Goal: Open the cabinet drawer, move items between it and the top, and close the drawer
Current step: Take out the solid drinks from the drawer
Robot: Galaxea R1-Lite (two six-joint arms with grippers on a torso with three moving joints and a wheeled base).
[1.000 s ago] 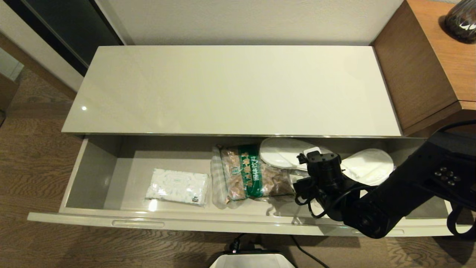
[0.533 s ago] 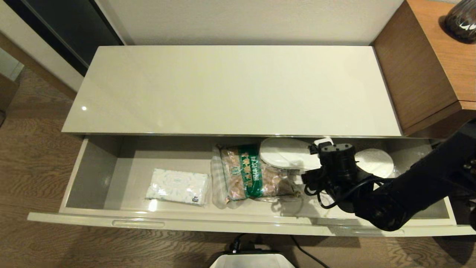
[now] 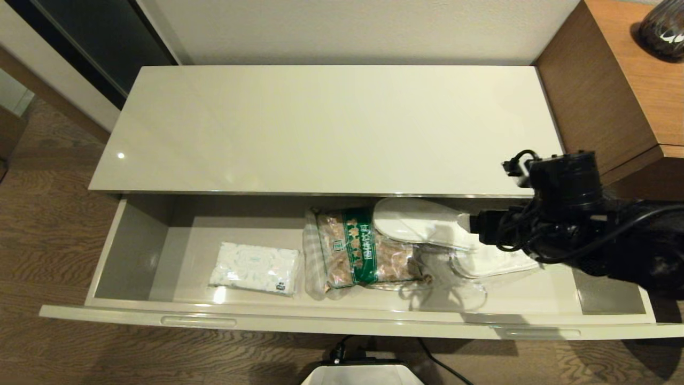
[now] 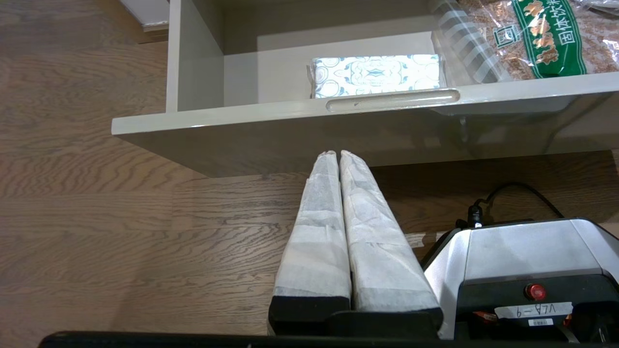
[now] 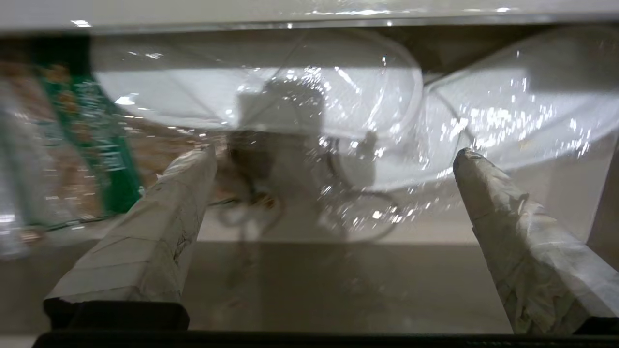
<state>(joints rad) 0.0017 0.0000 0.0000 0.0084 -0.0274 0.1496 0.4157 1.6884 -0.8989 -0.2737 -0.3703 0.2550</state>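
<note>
The right end effector, swung rightward since a second ago, is rising spread wide well above the wrapped slippers lying in the open cabinet drawer; slick film is risking a slipped pinch, or catching the neighbouring snack bag.

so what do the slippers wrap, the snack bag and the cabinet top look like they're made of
Slippers' wrap: thin clear plastic film, by its crinkles and bright glints over the white slippers.
Snack bag: clear plastic with a printed green band; the brown contents show through.
Cabinet top: glossy beige panel, probably lacquer or laminate, since it mirrors a light spot.
</note>
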